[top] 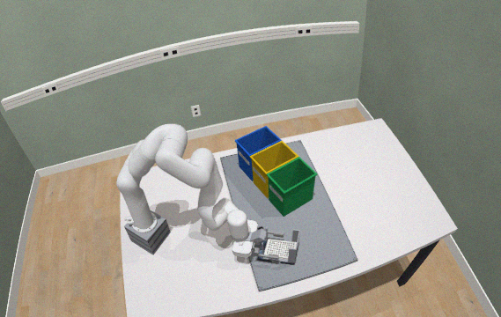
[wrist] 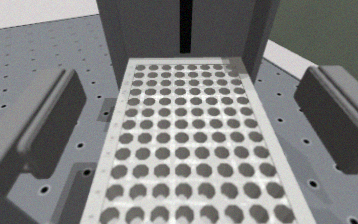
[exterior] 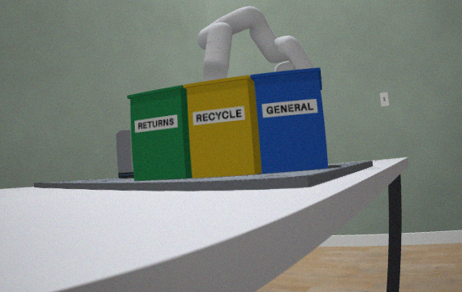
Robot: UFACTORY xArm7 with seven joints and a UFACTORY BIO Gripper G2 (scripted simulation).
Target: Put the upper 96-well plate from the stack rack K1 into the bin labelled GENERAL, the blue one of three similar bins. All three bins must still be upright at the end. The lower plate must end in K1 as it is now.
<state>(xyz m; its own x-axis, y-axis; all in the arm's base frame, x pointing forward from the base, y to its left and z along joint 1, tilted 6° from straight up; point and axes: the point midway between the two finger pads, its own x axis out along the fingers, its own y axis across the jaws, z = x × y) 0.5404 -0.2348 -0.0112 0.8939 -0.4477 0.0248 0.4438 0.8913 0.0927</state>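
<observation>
The upper 96-well plate is white and lies level in the stack rack K1, against its dark slotted wall. My gripper is open. Its fingers stand on either side of the upper plate, with a visible gap on both sides in the wrist view. The lower plate cannot be made out beneath the upper one. The blue bin, labelled GENERAL, stands upright at the far end of the bin row. Nothing shows inside the part of it in view.
The yellow RECYCLE bin and the green RETURNS bin stand upright close beside the blue one, green nearest the rack. Bins and rack stand on a grey mat with holes. The arm reaches in from the left in the top view.
</observation>
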